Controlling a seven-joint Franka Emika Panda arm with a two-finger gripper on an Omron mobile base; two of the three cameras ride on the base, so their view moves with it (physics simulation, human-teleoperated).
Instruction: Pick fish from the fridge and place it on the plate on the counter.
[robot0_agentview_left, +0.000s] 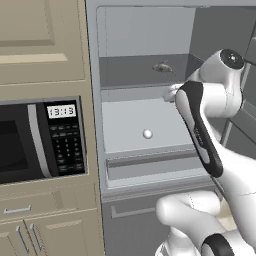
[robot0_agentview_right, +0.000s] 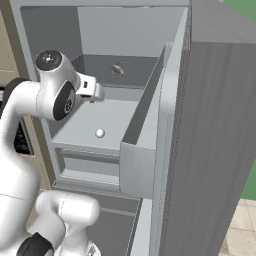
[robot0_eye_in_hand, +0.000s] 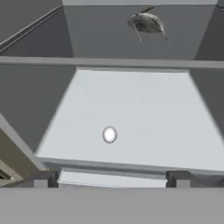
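Beige cabinet fronts and a black-fronted microwave (robot0_agentview_left: 40, 140) with a lit keypad stand to the left of the open fridge (robot0_agentview_left: 145, 100), a tall grey appliance with a smooth pale grey inside. Its wide flat shelf (robot0_eye_in_hand: 131, 113) carries a small white ball (robot0_eye_in_hand: 109, 134) near its middle. Behind and above that ball, on the darker upper shelf toward the fridge's back wall, lies the fish (robot0_eye_in_hand: 148, 22), a dull dark-grey elongated lump with thin fins and a tapering tail. The tool (robot0_eye_in_hand: 111, 178) sits at the shelf's front edge, well apart from the fish and nearer to the ball; its two small dark fingertips (robot0_eye_in_hand: 43, 179) stand wide apart with nothing between them. The fridge's grey door (robot0_agentview_right: 210, 140) stands open on the right.
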